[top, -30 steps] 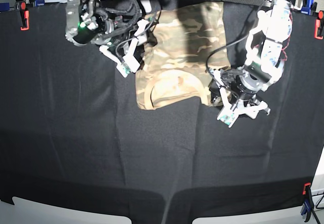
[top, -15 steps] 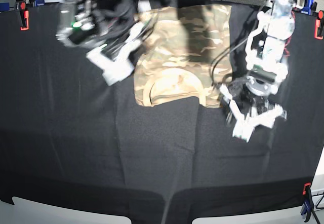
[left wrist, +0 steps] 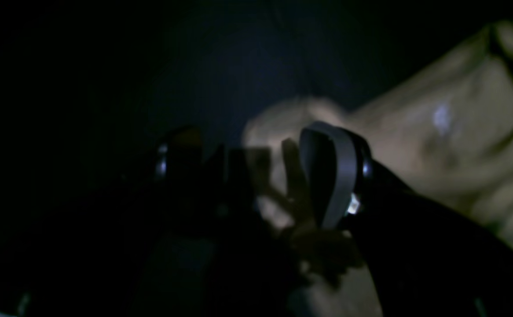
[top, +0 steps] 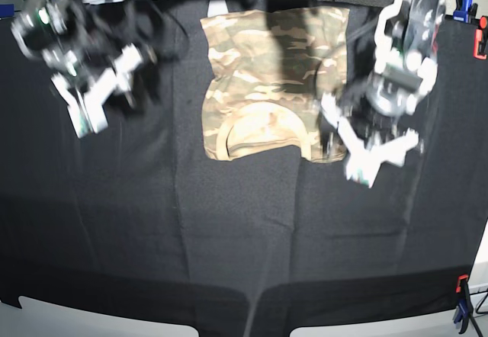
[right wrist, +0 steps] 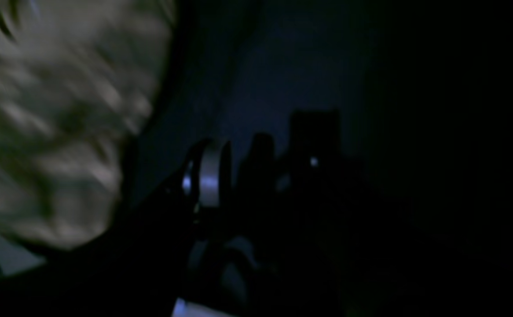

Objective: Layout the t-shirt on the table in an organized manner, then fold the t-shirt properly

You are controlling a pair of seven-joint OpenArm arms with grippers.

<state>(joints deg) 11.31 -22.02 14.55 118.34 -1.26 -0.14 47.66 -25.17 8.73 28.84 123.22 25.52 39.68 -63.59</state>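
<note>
Since a second ago my right gripper (top: pixel 90 102) has swung well clear of the folded tan-and-olive camouflage t-shirt (top: pixel 271 78), jaws parted on nothing. My left gripper (top: pixel 371 152) (blurred) sits half open and empty just beside the shirt's corner. The shirt lies between them on the black cloth table (top: pixel 229 245).
</note>
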